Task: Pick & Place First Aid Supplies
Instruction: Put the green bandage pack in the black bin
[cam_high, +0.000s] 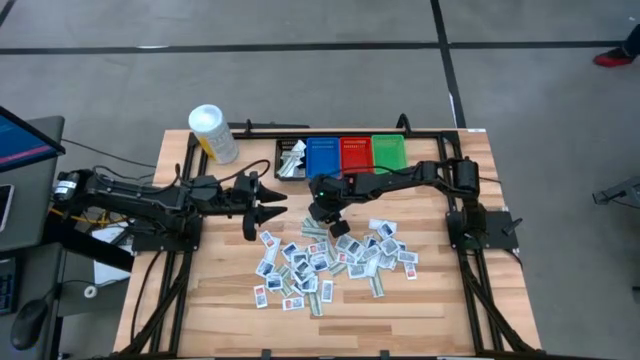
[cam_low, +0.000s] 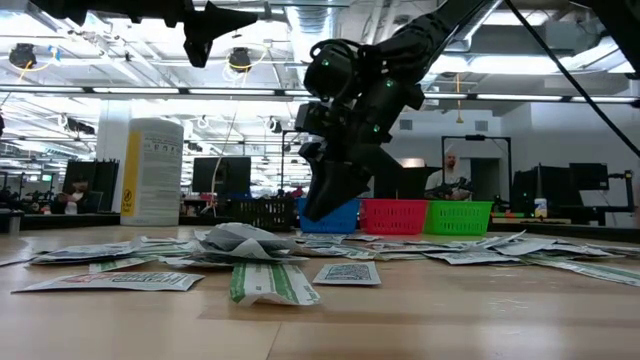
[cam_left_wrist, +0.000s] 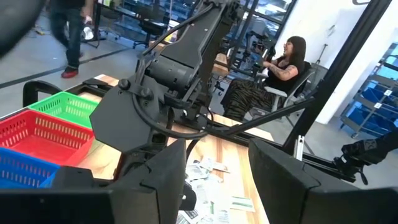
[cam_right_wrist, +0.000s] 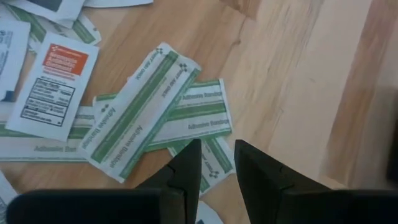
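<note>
Wooden slats form the table (cam_high: 440, 300), pale and finely grained. Flat rectangular paper packets (cam_high: 335, 262), white with blue, red, green or dark print, lie scattered and overlapping across its middle; the heap is too dense to count exactly, but there are dozens. In the right wrist view, about four long white strips with green bands (cam_right_wrist: 155, 112) lie crossed over one another, next to one squarer packet with an orange-red panel (cam_right_wrist: 56, 84).

Four ribbed plastic bins stand in a row at the far edge: black bin (cam_high: 291, 156), blue bin (cam_high: 323, 156), red bin (cam_high: 356, 153), green bin (cam_high: 389, 152). One white cylindrical tub (cam_high: 213, 133) with a yellow label stands near the far left corner.

The right gripper (cam_right_wrist: 214, 165) is angled down just above the green-banded strips, fingers slightly parted, nothing between them. The left gripper (cam_high: 252, 203) hovers left of the heap, fingers spread, empty.
</note>
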